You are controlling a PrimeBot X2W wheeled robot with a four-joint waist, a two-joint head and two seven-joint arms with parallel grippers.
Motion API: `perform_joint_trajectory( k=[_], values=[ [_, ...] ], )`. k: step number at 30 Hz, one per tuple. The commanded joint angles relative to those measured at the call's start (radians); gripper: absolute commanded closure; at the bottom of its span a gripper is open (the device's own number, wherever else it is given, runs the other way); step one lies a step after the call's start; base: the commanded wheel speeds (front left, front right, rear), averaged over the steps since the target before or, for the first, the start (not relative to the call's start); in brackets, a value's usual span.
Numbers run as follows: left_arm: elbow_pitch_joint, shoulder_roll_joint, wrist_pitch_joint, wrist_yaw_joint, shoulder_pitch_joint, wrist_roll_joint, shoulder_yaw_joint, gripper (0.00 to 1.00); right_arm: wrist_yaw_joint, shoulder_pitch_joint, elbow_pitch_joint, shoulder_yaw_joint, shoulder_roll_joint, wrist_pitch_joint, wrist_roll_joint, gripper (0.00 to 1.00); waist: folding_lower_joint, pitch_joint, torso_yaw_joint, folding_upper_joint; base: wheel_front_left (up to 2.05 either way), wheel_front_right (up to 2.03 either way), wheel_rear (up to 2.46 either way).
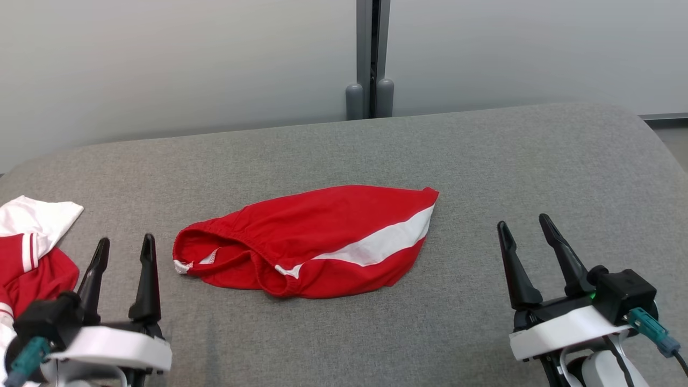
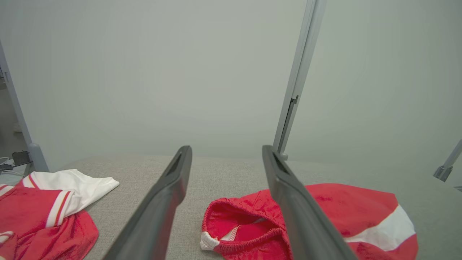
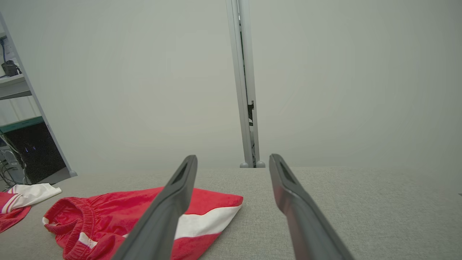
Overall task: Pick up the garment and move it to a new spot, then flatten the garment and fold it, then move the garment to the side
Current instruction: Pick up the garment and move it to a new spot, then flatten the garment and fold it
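Shorts (image 1: 312, 242), red with a white stripe, lie in the middle of the grey worktop (image 1: 484, 161), roughly at its centre as I look down on it. The elastic waistband gapes toward 9 o'clock, its rim puckered and partly turned over. The stripe runs out toward the far tip at 2 o'clock. The cloth is mostly flat, though the hem nearest me curls. I judge it spread out rather than neatly folded, and I cannot tell whether one fold is already in it.

My left pincer (image 1: 124, 240) sits at about 8 o'clock from the shorts, near the waistband but not touching it. My right pincer (image 1: 522, 221) sits at about 4 o'clock, well apart from the striped end. Both are released, fingers spread wide, with nothing between them. I read this as a ready stance: one pincer on each flank, so each can reach its own end of the cloth without crossing the other.

At 9 o'clock, on the worktop's edge, a second garment (image 1: 32, 252) in red and white is bunched up just beside my left pincer. It is close enough that a careless sweep to the left could snag it, so any move to the side needs care there.

For the next grasp, the waistband's thick elastic rim looks the surest hold for the left. The thin single layer at the 2 o'clock tip will likely need a low, flat pinch from the right.
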State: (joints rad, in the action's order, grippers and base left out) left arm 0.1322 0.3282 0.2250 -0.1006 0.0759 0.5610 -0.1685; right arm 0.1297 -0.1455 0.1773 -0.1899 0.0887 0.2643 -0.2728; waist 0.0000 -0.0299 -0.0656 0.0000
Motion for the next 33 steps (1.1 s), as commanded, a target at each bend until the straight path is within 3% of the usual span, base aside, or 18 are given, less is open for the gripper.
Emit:
perform_joint_trajectory(
  k=[1,9,16,33],
  values=[
    [-0.021,0.000,0.014,-0.017,-0.027,-0.019,0.007,0.00,0.002,0.013,-0.006,0.009,0.004,0.000,0.003,0.00,0.0000,0.002,0.004,0.0000,0.00,0.00,0.00],
    [-0.063,-0.069,0.040,-0.048,-0.134,-0.071,0.013,0.00,0.002,0.060,-0.029,0.070,-0.003,0.000,0.017,0.00,0.0000,0.015,0.026,0.0000,0.00,0.00,0.00],
    [-0.060,-0.105,0.041,-0.025,-0.128,-0.097,0.030,0.00,0.002,0.045,-0.023,0.065,-0.003,0.000,0.019,0.00,0.0000,0.013,0.026,0.0000,0.00,0.00,0.00],
    [-0.027,-0.131,0.041,-0.001,-0.118,-0.128,0.051,0.00,0.002,0.030,-0.011,0.047,0.003,0.000,0.009,0.00,0.0000,0.018,0.015,0.0000,0.00,0.00,0.00]
  ],
)
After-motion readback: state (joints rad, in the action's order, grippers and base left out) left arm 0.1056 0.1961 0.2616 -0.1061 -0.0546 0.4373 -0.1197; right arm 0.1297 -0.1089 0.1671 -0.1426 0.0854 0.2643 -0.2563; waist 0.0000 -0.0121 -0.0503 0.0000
